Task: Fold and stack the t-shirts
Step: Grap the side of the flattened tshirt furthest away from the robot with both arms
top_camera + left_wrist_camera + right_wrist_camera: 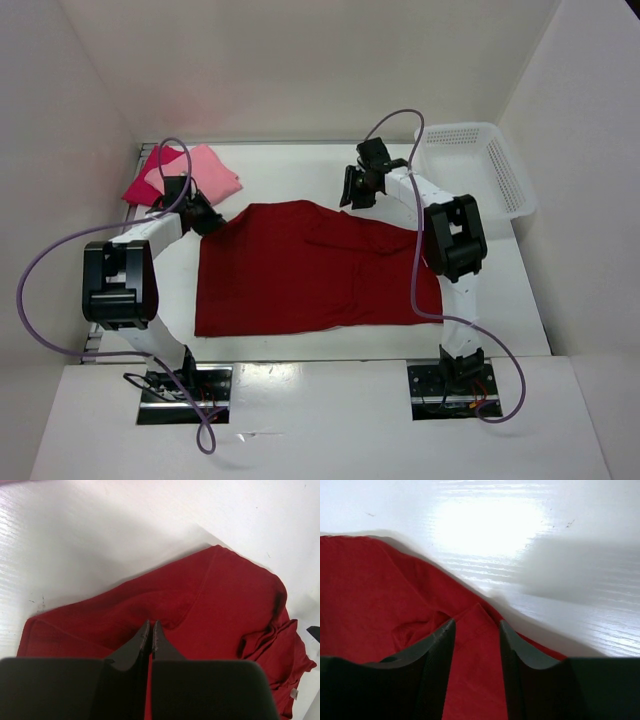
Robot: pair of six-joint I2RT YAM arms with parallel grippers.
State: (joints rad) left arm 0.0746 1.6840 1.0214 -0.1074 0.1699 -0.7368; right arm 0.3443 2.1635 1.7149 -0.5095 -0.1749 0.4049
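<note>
A glossy white table (290, 170) fills the middle of the overhead view, boxed in by plain white walls (300, 70) at the back and on both sides; the wrist views show bright light reflected on its surface. A large dark red cotton t-shirt (310, 270) lies spread across the centre of the table, mostly flat, its upper left corner drawn up towards the left of the frame and some bunched folds along its upper edge. In the upper left of the frame, a folded bright crimson-pink t-shirt (140, 187) sits with a folded light pink t-shirt (210, 172) lying on top of it. A white plastic mesh basket (505, 170) stands in the upper right corner. The left gripper (205, 218) is at the dark red shirt's upper left corner; in its wrist view its black fingers (135, 650) are pressed together, pinching a thin fold of the red cloth (200, 605). The right gripper (355, 190) is at the shirt's upper edge, right of centre; its black fingers (437, 655) are spread apart, with a peak of red cloth (370, 595) showing in the gap, and whether they touch it cannot be told. Counted: three t-shirts, one basket, two white-and-black arms, and two purple cables, one looping from each arm.
</note>
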